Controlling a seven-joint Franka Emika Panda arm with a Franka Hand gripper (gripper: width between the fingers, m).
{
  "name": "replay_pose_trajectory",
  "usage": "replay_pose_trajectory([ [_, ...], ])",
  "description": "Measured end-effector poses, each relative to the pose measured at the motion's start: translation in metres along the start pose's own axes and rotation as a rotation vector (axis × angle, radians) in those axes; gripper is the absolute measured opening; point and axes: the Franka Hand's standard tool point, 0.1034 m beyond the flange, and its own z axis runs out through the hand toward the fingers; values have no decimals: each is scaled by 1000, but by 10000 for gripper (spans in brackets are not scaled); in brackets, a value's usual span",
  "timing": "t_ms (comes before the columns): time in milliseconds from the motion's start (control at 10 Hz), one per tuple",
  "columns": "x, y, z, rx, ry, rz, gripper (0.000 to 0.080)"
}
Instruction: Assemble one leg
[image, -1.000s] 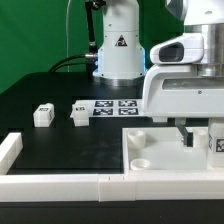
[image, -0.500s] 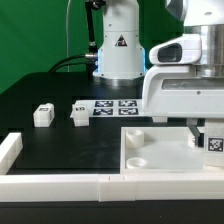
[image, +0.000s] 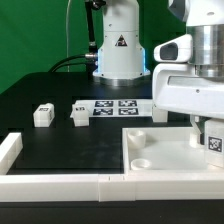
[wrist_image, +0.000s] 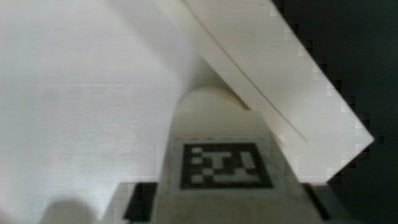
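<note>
Gripper (image: 210, 132) sits low at the exterior view's right edge, over the far right part of the white panel (image: 165, 150); its body hides most of the fingers. A tagged leg (image: 216, 142) shows right under it, partly cut off by the frame edge. In the wrist view the same leg (wrist_image: 226, 150) stands between the dark fingers (wrist_image: 139, 200), tag facing the camera, with the fingers close against both of its sides, so the gripper looks clamped on the leg, narrow. Cannot tell whether the leg's base touches the panel (wrist_image: 89, 100) or hangs just above it. Panel's edge runs diagonally beside the leg, black table (wrist_image: 356, 60) beyond it.

Two more small white legs (image: 42, 115) and (image: 79, 114) stand on the black table (image: 60, 150) toward the exterior view's left, apart from each other and well apart from the panel. Marker board (image: 114, 106) lies flat just beside the second one, in front of the robot base (image: 119, 50). A white rail (image: 60, 184) runs along the near table edge, with a short white piece (image: 9, 148) at the left
</note>
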Motion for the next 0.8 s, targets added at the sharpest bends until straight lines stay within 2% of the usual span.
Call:
replay_pose_trajectory([
  [200, 1, 1, 1, 1, -13, 329, 271],
  [300, 0, 1, 1, -7, -15, 436, 271],
  [600, 0, 2, 1, -6, -26, 679, 271],
  [700, 0, 2, 1, -5, -26, 641, 346],
  [800, 0, 2, 1, -5, -26, 598, 483],
])
